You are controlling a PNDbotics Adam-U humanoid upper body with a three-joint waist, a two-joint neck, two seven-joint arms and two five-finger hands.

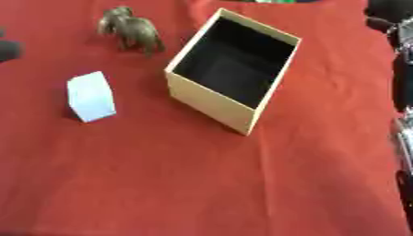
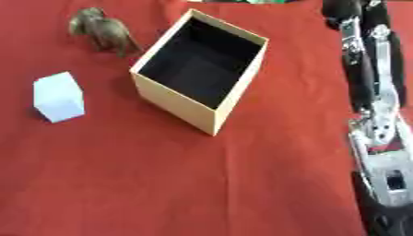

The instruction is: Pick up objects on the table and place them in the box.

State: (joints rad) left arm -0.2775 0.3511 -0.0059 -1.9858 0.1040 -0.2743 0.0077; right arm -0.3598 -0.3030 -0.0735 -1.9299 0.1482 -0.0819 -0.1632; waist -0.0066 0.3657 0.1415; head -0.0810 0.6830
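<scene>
An open tan cardboard box (image 1: 211, 97) with a black inside stands askew in the middle of the red table; nothing shows inside it. A white cube (image 1: 90, 96) lies to the box's left. Behind the cube, at the far left, stands a small brown animal figure (image 1: 130, 30). My right hand (image 2: 371, 83) stretches along the right edge, fingers straight and pointing away, holding nothing, well right of the box. A dark bit of my left hand (image 1: 6, 50) shows at the left edge, left of the figure.
A red cloth (image 1: 202, 184) covers the whole table. My right forearm (image 2: 386, 175), silver and black, runs up the lower right edge. Something green (image 1: 274, 1) peeks in at the far edge.
</scene>
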